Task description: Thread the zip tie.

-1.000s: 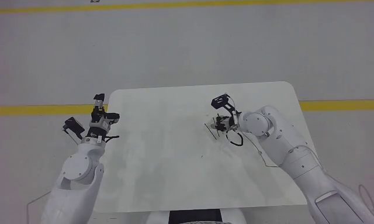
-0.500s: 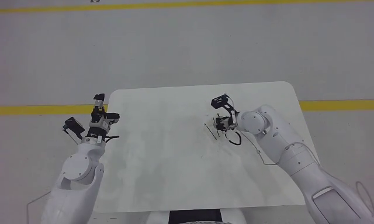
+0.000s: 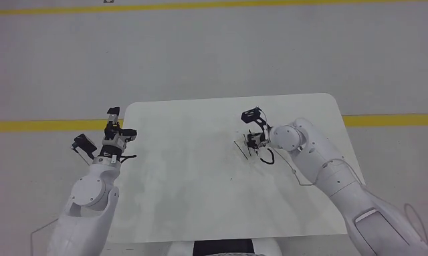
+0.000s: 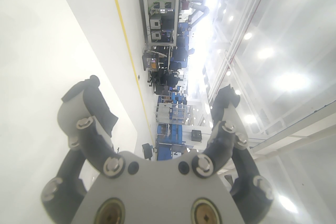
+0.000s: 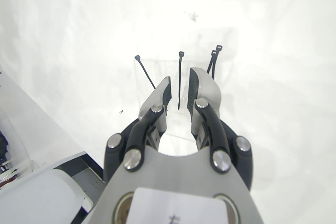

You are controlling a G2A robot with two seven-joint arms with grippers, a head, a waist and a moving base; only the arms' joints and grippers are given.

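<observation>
Several black zip ties [image 3: 242,148] lie on a clear plastic sheet [image 5: 162,67] right of the table's middle. My right gripper [image 3: 253,141] hangs just above them. In the right wrist view it [image 5: 179,75] is open, and one straight zip tie [image 5: 180,62] lies between the two fingers, touching neither pad. Another tie [image 5: 144,70] slants away on one side, and a crossed pair [image 5: 214,58] lies on the other. My left gripper [image 3: 117,132] is held at the table's left edge, open [image 4: 157,93] and with nothing in it, pointing out toward the room.
The white table [image 3: 187,189] is bare between the two arms. Small specks [image 5: 194,16] lie on it beyond the zip ties. A yellow floor line [image 3: 40,125] runs behind the table's left edge.
The right arm's elbow has shifted slightly toward the table's middle while its gripper stays over the zip ties. The left arm has not moved.
</observation>
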